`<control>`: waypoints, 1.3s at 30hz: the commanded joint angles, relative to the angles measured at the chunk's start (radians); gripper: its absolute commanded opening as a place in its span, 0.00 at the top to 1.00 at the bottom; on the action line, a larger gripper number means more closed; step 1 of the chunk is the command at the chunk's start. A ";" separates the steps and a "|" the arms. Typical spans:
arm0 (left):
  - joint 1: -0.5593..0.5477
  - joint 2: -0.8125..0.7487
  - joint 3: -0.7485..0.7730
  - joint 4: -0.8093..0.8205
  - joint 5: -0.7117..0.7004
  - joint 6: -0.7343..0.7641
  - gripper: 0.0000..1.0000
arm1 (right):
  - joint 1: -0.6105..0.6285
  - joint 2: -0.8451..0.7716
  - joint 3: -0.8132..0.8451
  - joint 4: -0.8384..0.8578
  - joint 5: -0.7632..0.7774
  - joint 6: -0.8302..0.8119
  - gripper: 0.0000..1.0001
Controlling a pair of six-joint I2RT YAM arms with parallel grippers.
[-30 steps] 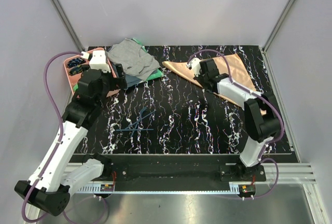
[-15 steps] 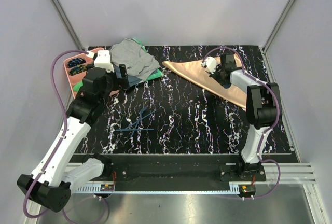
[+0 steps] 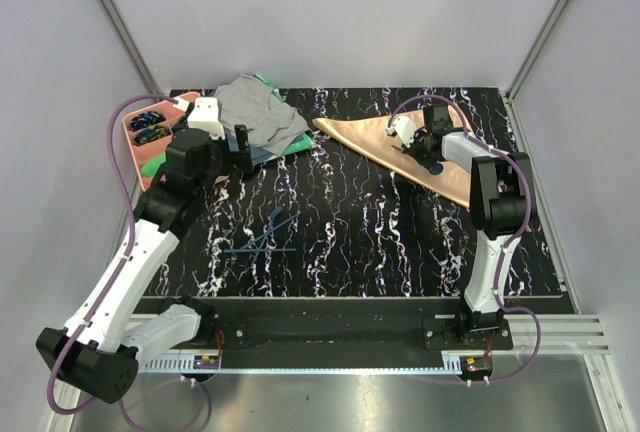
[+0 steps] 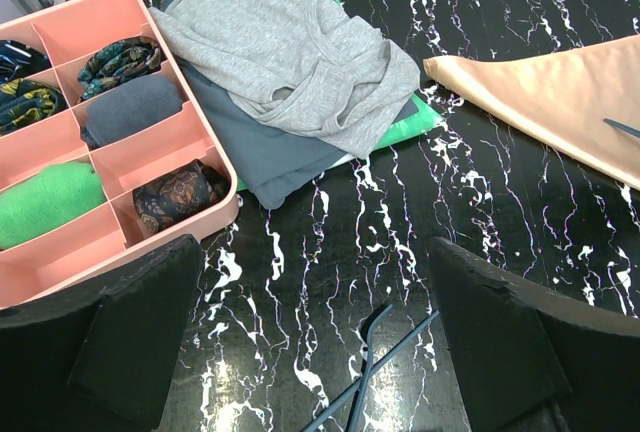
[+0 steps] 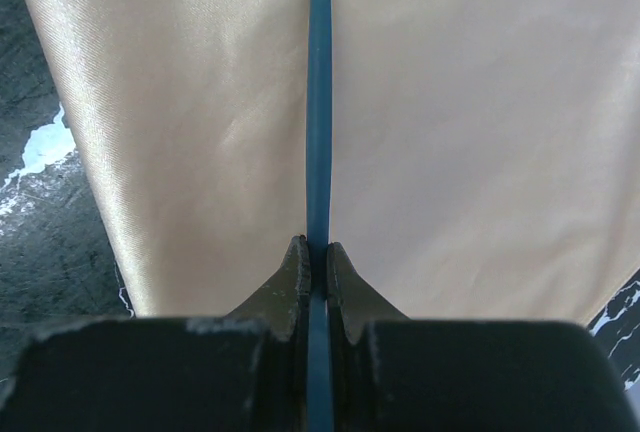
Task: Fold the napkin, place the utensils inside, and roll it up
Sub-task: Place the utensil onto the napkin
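The peach-orange napkin (image 3: 365,140) lies folded into a long triangle at the back right of the table; it also shows in the left wrist view (image 4: 550,102). My right gripper (image 3: 428,144) hovers low over it, shut on the handle of a slim dark blue utensil (image 5: 319,92) that points out over the napkin (image 5: 480,132). Two or three more blue utensils (image 3: 262,237) lie crossed on the black marble table, front left of centre. My left gripper (image 3: 240,144) is open and empty above the table, the crossed utensils (image 4: 372,367) between its fingers (image 4: 510,342) in the wrist view.
A pink compartment tray (image 3: 133,147) with small dark and green items sits at the back left. A grey cloth (image 3: 255,112) lies on a darker cloth and a green cloth (image 3: 298,144) next to it. Walls and metal posts enclose the table.
My right gripper has moved right along the napkin with the blue utensil and its arm has folded back. My left gripper has barely moved.
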 commanded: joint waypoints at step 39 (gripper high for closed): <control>0.006 -0.011 -0.003 0.060 0.003 0.002 0.01 | 0.023 -0.387 -0.049 0.109 -0.618 0.721 0.46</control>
